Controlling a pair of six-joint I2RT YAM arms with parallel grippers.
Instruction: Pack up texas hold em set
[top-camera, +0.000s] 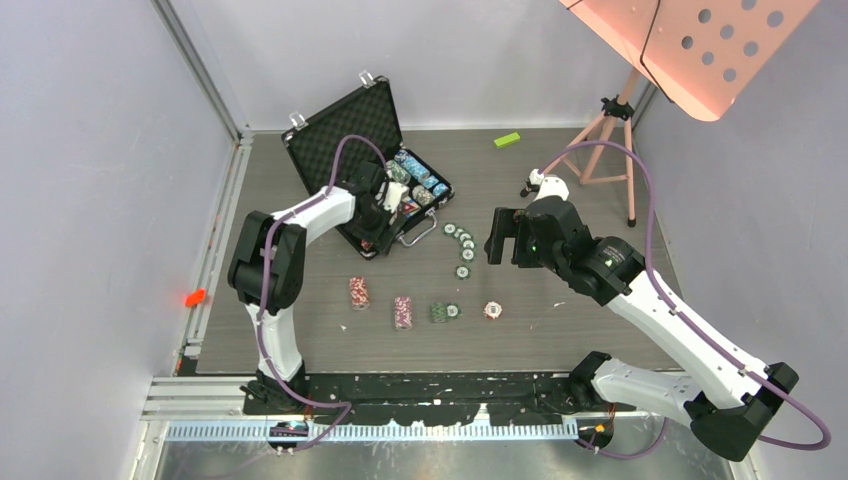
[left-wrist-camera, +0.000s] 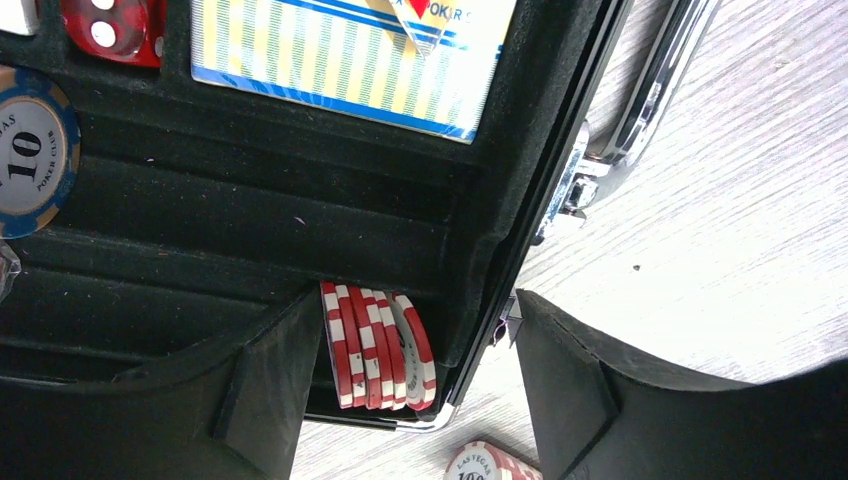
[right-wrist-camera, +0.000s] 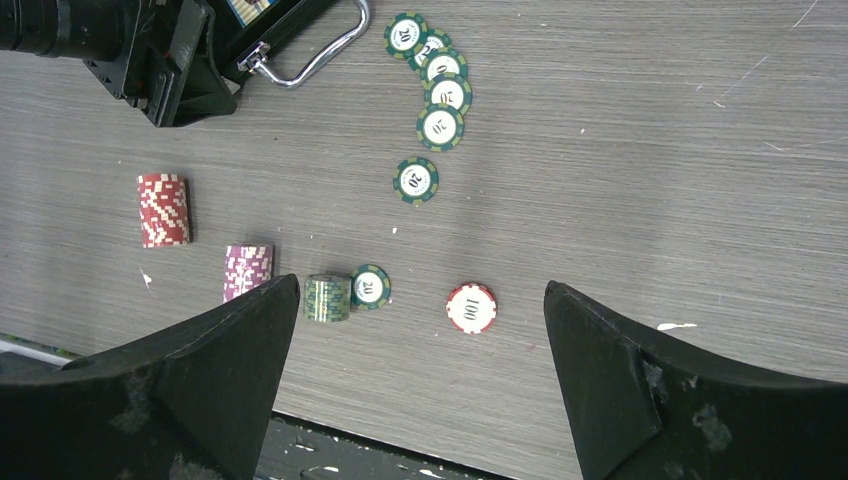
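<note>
Open case (top-camera: 370, 165) right below left claw (left-wrist-camera: 415, 300), lid up. Red chips (left-wrist-camera: 378, 345) on edge in the corner slot, between its spread fingers, hard by the left one. Grips nothing. Card deck (left-wrist-camera: 340, 60) and die (left-wrist-camera: 115, 25) ahead of it, in the foam. Right claw (right-wrist-camera: 420, 283) spread too, empty, above the table (right-wrist-camera: 650, 150). Under it: green stack (right-wrist-camera: 328, 297), a 100 chip (right-wrist-camera: 471, 307). Left of it: purple stack (right-wrist-camera: 247, 272), red stack (right-wrist-camera: 163, 209). Ahead: loose green chips (right-wrist-camera: 440, 90) in a curved row.

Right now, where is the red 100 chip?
In the top view, the red 100 chip lies flat at the right end of the near row, beside the green stack.
</note>
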